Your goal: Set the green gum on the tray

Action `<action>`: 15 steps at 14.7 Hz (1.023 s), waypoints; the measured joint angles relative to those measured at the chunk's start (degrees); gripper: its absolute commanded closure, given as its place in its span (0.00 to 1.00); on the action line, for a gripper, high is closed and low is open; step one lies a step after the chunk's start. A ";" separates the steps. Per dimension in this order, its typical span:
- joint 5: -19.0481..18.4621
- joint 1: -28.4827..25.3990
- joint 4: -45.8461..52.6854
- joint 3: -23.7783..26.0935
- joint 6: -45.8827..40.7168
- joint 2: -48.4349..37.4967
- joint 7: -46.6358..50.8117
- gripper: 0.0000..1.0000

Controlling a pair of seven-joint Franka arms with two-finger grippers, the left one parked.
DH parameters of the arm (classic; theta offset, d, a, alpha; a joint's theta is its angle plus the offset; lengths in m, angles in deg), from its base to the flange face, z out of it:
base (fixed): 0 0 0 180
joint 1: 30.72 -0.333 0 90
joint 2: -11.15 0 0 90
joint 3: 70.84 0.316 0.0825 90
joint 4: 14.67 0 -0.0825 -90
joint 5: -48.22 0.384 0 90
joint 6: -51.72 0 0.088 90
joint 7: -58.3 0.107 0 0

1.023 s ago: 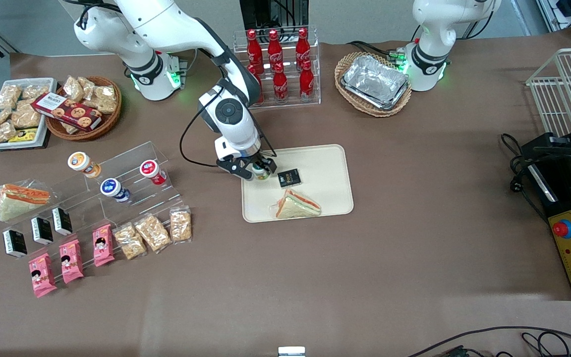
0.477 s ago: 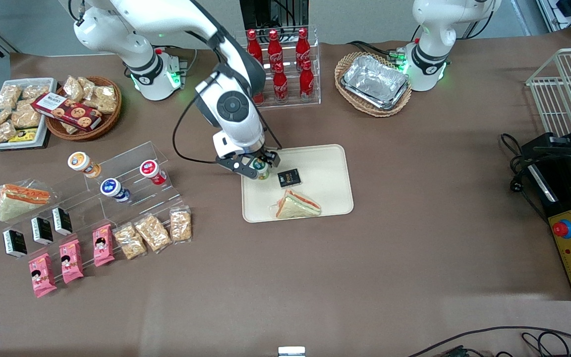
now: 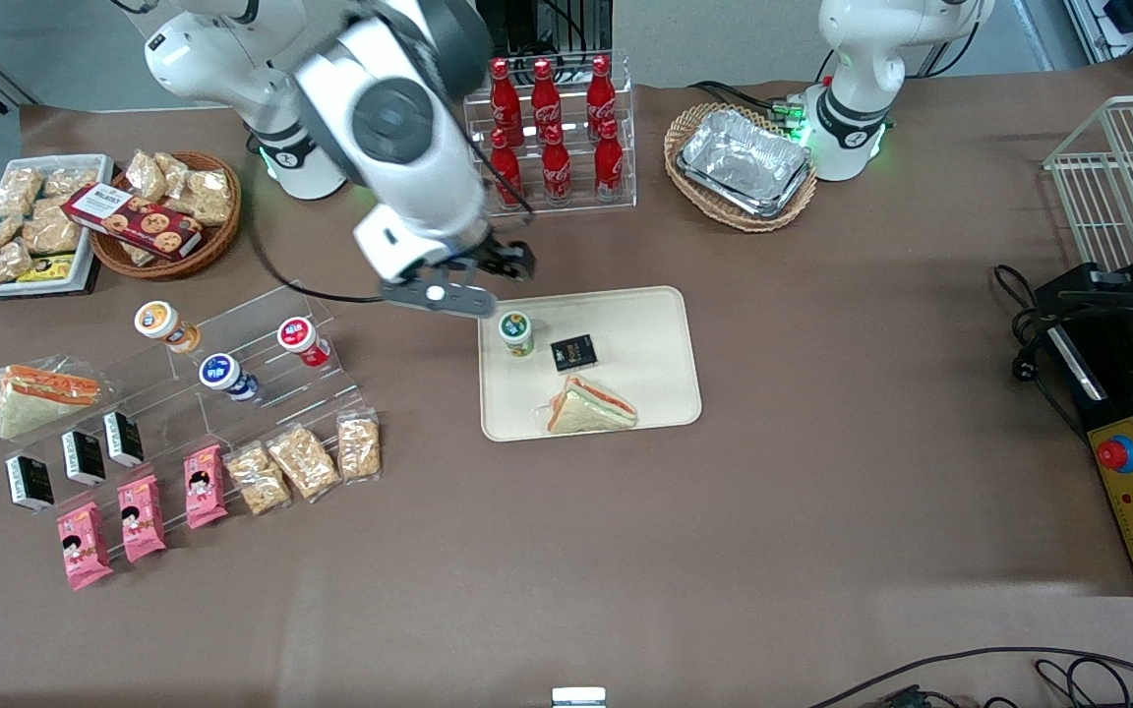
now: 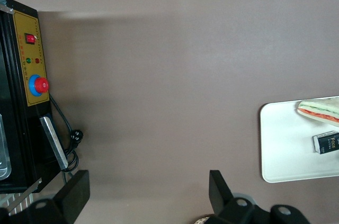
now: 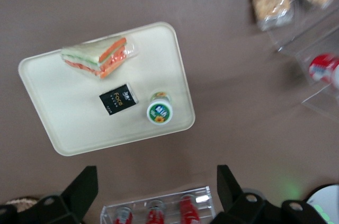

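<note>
Green gum point(image 3: 516, 333) on tray point(image 3: 655, 339), below claw point(image 3: 473, 280).

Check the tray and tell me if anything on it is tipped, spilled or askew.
Nothing stands out. The green gum stands upright on the tray, beside the black packet and the wrapped sandwich. The claw hangs open above, clear of it.

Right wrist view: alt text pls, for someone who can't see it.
The green gum stands upright on the tray, beside a small black packet and near a wrapped sandwich. The open gripper hangs well above it, holding nothing. Red bottles in a clear rack show near the tray, on the brown table.
</note>
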 measured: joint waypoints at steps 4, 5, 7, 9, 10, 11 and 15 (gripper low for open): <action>-0.38 12.76 4.00 -0.34 -6.65 -4.64 -21.82 0.00; -0.63 16.37 3.99 -0.37 -8.48 -5.73 -26.55 0.00; -0.82 22.84 3.37 -0.28 -10.03 -7.28 -33.69 0.00; -0.86 28.13 0.94 0.17 -9.37 -8.83 -38.50 0.00; -0.86 29.95 -1.01 0.32 -8.16 -9.83 -40.70 0.00; -0.90 31.45 -3.39 0.51 -7.01 -10.97 -42.39 0.00; -3.58 38.44 -10.73 3.35 -2.04 -14.74 -48.15 0.00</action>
